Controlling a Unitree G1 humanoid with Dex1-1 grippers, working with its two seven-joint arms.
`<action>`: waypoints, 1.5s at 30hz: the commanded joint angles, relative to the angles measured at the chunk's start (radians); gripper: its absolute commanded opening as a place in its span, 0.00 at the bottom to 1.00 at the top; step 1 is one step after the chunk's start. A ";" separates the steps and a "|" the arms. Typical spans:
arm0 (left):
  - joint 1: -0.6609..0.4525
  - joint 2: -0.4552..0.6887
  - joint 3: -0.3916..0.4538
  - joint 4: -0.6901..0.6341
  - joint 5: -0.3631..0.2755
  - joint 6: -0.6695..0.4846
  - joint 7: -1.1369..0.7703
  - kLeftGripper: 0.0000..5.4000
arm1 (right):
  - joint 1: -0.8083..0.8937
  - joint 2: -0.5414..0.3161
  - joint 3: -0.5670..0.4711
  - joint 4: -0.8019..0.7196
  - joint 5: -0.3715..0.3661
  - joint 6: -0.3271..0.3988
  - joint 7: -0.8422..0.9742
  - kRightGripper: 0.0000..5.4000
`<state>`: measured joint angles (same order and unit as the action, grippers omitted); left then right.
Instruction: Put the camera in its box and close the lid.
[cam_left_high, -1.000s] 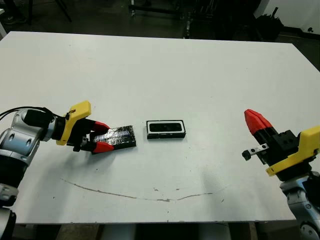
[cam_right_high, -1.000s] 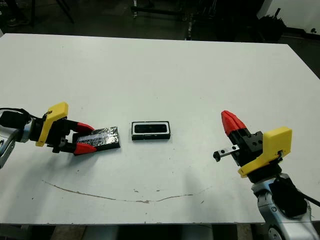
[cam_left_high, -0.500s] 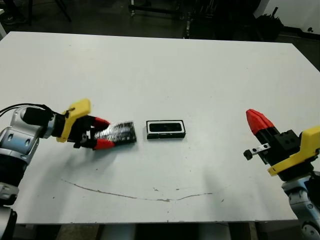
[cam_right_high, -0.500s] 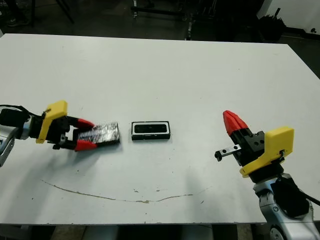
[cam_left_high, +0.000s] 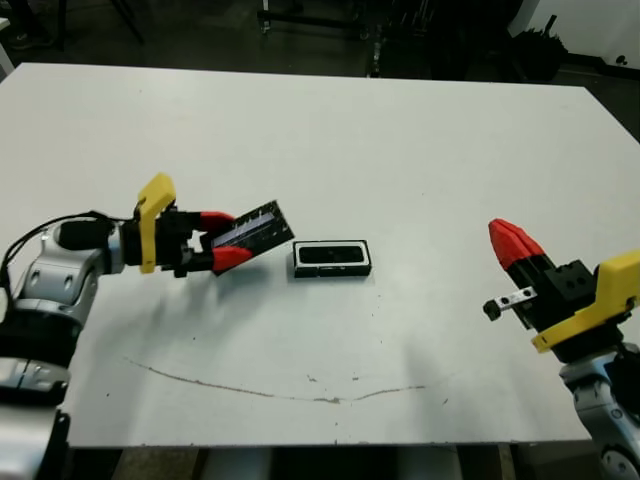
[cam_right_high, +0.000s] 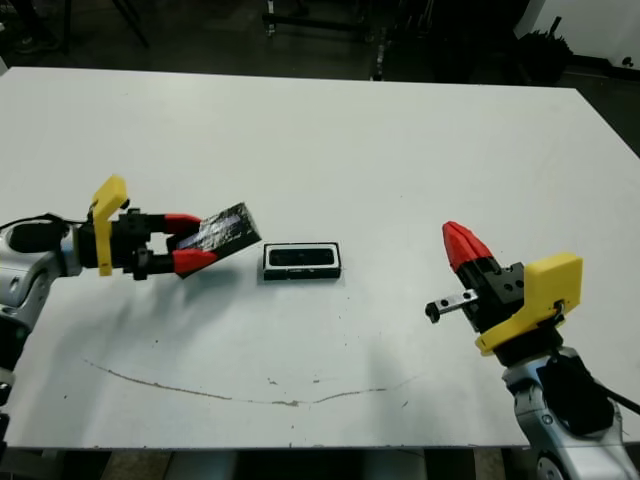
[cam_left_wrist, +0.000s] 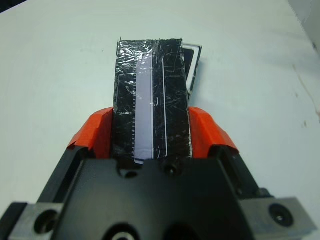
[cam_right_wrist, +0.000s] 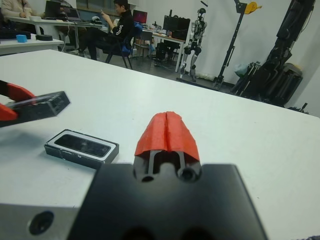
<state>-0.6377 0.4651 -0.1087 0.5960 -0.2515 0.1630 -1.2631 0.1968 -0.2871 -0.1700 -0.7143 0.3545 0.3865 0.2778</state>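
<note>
In my left gripper (cam_left_high: 232, 237) is the lid (cam_left_high: 255, 225), a flat black panel with a pale stripe (cam_left_wrist: 145, 105). The gripper is shut on its near end and holds it tilted above the table. The lid's far end hangs just left of the box (cam_left_high: 332, 258), which lies flat at the table's middle. The box's white lining shows only as a thin line, because a glossy black device fills its inside (cam_right_wrist: 82, 145); it looks like the camera. My right gripper (cam_left_high: 501, 231) hovers shut and empty over the right side, well away from the box.
A thin dark curved mark (cam_left_high: 280, 392) runs across the white table (cam_left_high: 400, 140) near its front edge. Beyond the far edge, the right wrist view shows a seated person (cam_right_wrist: 120, 22), desks and a standing humanoid robot (cam_right_wrist: 199, 30).
My left gripper has lifted the lid off the table, tipped its far end up and carried it right toward the box. The right arm has barely moved.
</note>
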 joint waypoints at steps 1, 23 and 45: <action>-0.056 -0.029 -0.041 0.088 0.051 -0.034 -0.020 0.58 | 0.008 -0.005 0.000 -0.006 0.000 0.002 -0.006 0.00; -0.168 -0.140 -0.174 0.314 0.205 -0.144 -0.138 0.58 | 0.019 -0.006 0.005 -0.019 0.013 0.027 -0.018 0.00; -0.143 -0.231 -0.212 0.271 0.227 -0.149 -0.110 0.58 | 0.014 -0.020 -0.011 -0.033 0.027 0.053 -0.018 0.00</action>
<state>-0.8263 0.3062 -0.2737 0.8464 -0.0452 0.0209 -1.3542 0.2116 -0.2905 -0.1716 -0.7407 0.3765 0.4226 0.2608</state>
